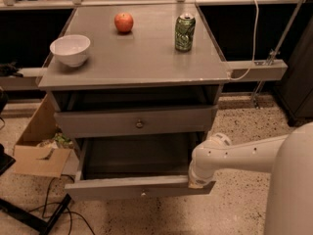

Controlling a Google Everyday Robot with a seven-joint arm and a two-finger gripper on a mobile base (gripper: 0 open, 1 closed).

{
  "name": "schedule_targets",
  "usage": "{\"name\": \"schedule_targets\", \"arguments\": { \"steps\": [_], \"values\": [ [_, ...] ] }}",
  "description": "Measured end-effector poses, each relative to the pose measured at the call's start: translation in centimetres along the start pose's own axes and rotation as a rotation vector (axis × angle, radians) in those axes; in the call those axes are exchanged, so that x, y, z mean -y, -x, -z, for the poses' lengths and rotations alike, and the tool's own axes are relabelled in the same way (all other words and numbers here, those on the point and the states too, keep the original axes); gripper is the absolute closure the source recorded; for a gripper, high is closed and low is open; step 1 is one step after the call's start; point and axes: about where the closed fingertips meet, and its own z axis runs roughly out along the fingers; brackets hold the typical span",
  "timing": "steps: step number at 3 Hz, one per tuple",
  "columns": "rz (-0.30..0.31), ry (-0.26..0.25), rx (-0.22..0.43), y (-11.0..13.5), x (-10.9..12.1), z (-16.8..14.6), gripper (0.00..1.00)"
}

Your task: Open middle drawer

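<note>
Apparently the middle drawer [137,187] is pulled well out, its front extending left from the gripper [199,181], which sits against the front's right end. Whether the gripper holds it cannot be told. Task judged nearly complete.

Dim overhead light; pale pincer [199,181] at shadowed middle drawer [122,188] front

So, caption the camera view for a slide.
Gripper at the right front corner of the open middle drawer; bowl, apple, can on top.
</note>
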Motion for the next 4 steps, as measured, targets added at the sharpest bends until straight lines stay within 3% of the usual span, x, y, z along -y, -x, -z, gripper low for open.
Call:
{"name": "schedule_targets", "arguments": {
  "steps": [4],
  "values": [
    [-0.014,0.023,0.011,-0.7,-1.5,0.2,1.0]
  ]
}}
